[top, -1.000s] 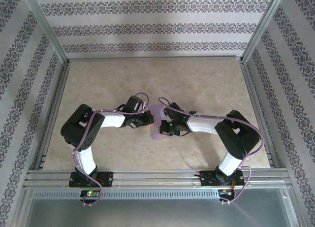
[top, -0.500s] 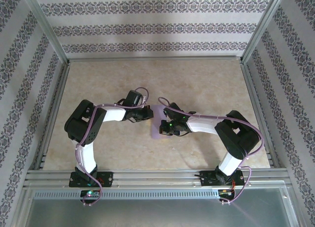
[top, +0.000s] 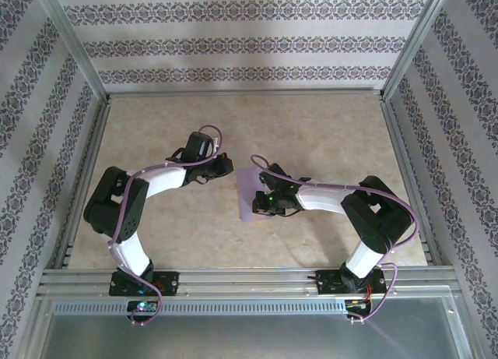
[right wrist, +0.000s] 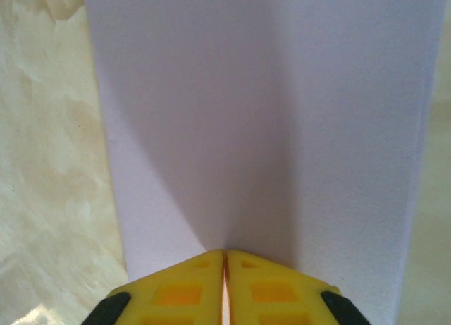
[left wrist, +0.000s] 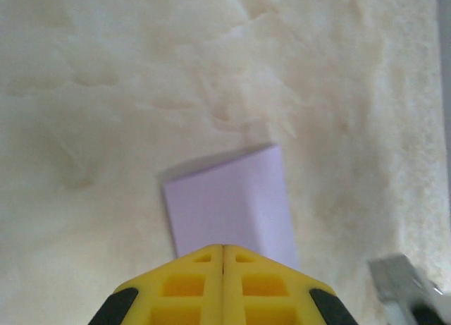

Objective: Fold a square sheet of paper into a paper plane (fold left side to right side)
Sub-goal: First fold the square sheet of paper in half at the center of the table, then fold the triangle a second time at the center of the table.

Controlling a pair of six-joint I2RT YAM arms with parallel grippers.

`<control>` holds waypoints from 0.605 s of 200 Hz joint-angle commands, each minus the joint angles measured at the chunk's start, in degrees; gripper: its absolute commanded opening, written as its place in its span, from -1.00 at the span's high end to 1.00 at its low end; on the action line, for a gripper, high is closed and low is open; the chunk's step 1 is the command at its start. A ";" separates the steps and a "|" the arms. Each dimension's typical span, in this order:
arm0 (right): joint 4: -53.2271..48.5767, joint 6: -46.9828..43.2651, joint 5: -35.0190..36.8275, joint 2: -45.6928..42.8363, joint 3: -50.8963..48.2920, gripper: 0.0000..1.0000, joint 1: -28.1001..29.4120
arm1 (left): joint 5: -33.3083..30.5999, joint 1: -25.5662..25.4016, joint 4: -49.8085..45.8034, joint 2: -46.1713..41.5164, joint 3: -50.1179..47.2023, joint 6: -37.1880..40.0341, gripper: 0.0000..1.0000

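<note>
The square sheet of paper [top: 247, 197] lies flat on the table as a tall lavender rectangle folded in half. My right gripper [top: 261, 202] rests on its right part. In the right wrist view the yellow fingertips [right wrist: 204, 268] stand on the paper [right wrist: 261, 113] with just a hairline slit between them, gripping nothing. My left gripper [top: 227, 166] hovers off the paper's upper left corner. Its jaws [left wrist: 223, 248] are pressed together and empty, with the paper [left wrist: 229, 205] lying just ahead of them.
Beige marble-patterned tabletop [top: 327, 133] lies open all round the paper. Aluminium frame rails [top: 233, 277] run along the near edge, and patterned walls close in the sides and back. A grey part of the other arm [left wrist: 405, 290] sits at the lower right of the left wrist view.
The left arm has lifted off the paper and swung away up and to the left, uncovering the sheet's left edge. The right gripper has stayed put, its jaws parting by a hair.
</note>
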 commanded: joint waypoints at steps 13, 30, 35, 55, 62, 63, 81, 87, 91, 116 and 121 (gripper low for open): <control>-2.45 -0.65 1.54 -4.42 2.26 0.51 0.57 | -0.45 -3.21 -4.07 -5.89 -4.27 -1.11 1.00; -2.74 -1.13 1.72 -7.04 2.86 0.41 0.17 | 0.49 -4.13 -4.41 -6.70 -5.92 -3.84 1.00; -3.06 -1.36 1.88 -7.77 2.88 0.39 -0.06 | 1.07 -4.36 -4.20 -6.62 -6.10 -4.38 1.00; -5.72 -2.82 3.19 -11.13 2.38 0.32 -1.66 | 1.41 -6.25 -4.88 -5.34 -6.04 -5.61 1.00; -6.59 -3.44 3.55 -12.27 1.75 0.29 -2.31 | 1.41 -7.00 -5.03 -4.64 -5.65 -5.84 1.00; -6.71 -3.53 3.60 -12.46 1.60 0.29 -2.47 | 1.41 -7.07 -5.07 -4.53 -5.62 -5.83 1.00; -7.71 -4.36 3.45 -15.05 -1.00 0.23 -5.29 | 1.63 -8.48 -5.26 -2.01 -4.30 -6.25 1.00; -7.86 -4.47 3.03 -15.87 -2.03 0.21 -6.26 | 1.54 -8.86 -5.23 -1.19 -3.92 -6.34 1.00; -7.92 -4.54 2.60 -16.45 -2.76 0.19 -6.94 | 1.42 -9.05 -5.30 -0.70 -3.67 -6.34 1.00; -9.53 -5.02 0.40 -19.15 -5.88 0.09 -10.41 | 0.17 -9.44 -6.40 1.89 -2.32 -6.29 1.00; -10.11 -5.10 0.13 -19.61 -6.32 0.06 -10.80 | -0.12 -9.43 -6.81 2.18 -2.05 -6.21 1.00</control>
